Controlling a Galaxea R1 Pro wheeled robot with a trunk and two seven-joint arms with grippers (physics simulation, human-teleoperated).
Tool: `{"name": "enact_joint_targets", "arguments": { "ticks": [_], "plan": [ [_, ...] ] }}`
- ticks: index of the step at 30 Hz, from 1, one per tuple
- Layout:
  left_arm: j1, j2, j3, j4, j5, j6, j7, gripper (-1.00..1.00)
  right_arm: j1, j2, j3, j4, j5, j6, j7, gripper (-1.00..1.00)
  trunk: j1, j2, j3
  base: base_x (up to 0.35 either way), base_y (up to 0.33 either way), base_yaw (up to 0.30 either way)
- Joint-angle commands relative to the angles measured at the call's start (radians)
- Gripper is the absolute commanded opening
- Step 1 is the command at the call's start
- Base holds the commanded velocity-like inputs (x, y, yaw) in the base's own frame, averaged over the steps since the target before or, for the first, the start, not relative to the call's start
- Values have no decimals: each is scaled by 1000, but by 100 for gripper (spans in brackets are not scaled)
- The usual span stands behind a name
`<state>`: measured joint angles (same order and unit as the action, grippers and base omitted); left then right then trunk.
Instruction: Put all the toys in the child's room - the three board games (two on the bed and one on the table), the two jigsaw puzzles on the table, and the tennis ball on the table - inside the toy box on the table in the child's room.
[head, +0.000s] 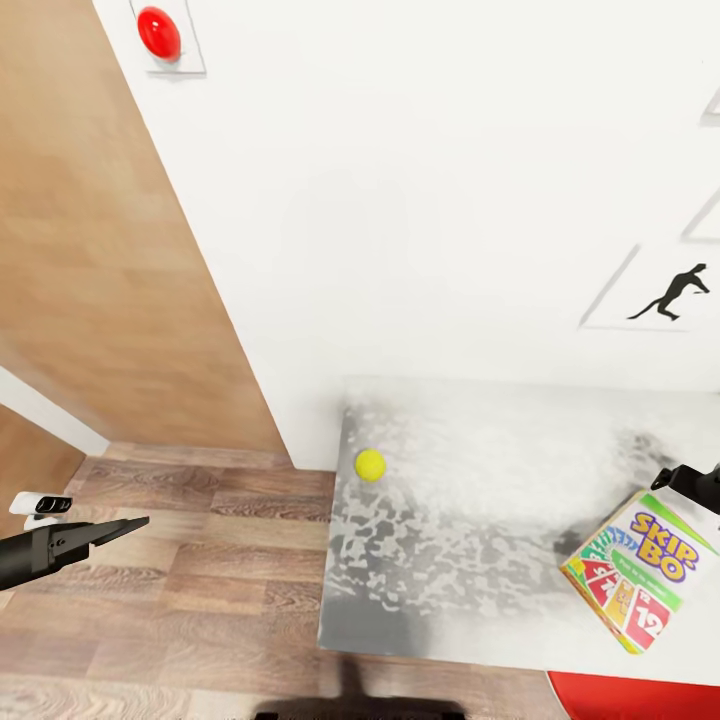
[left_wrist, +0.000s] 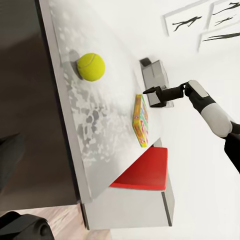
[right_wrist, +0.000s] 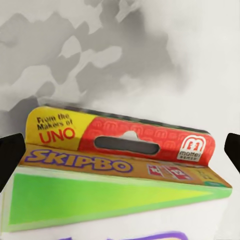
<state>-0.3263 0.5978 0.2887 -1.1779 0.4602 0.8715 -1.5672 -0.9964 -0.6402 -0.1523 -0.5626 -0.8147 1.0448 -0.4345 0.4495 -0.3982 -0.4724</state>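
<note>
The right gripper (left_wrist: 148, 91) hovers at the hanger-tab end of the Skip-Bo board game (head: 641, 570), its two dark fingertips (right_wrist: 11, 156) standing wide apart at either side of the box in the right wrist view and closed on nothing. The game lies flat on the mottled grey table (head: 450, 560), just ahead of and below the fingers. The tennis ball (head: 370, 465) sits well off to that gripper's left, near the tabletop's corner and close to the wall. The left gripper (head: 125, 524) hangs out over the wood floor, well clear of the table and carrying nothing; whether its fingers are parted cannot be told.

The step in hand appears to be taking up the Skip-Bo box. A sound grasp would centre the fingers across the box's width and come down past the thin cardboard tab onto the thicker body before closing, since the tab alone looks likely to bend or slip.

Behind the right gripper the tabletop ends not far from the box, with a red surface (head: 640, 697) below that edge. Open tabletop stretches between box and ball, leaving room for a level lift.
</note>
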Motion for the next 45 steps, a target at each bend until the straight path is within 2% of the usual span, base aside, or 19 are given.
{"name": "enact_joint_targets", "arguments": {
  "ticks": [1, 12, 34, 45],
  "plan": [
    [0, 0, 0, 0, 0, 11, -4, 100, -1, 0, -2, -1, -10, 2, -10, 100, 0, -2, -3, 0, 0, 0],
    [0, 0, 0, 0, 0, 11, -4, 100, 0, 3, -1, -2, -6, 2, -9, 100, 0, -2, -19, 0, 0, 0],
    [0, 0, 0, 0, 0, 11, -4, 100, -1, 12, -1, -2, -6, 2, -9, 100, 0, -2, -21, 0, 0, 0],
    [0, 0, 0, 0, 0, 11, -4, 100, 0, 9, -1, -2, -6, 2, -9, 100, 0, -2, -22, -36, 14, 0]
  ]
}}
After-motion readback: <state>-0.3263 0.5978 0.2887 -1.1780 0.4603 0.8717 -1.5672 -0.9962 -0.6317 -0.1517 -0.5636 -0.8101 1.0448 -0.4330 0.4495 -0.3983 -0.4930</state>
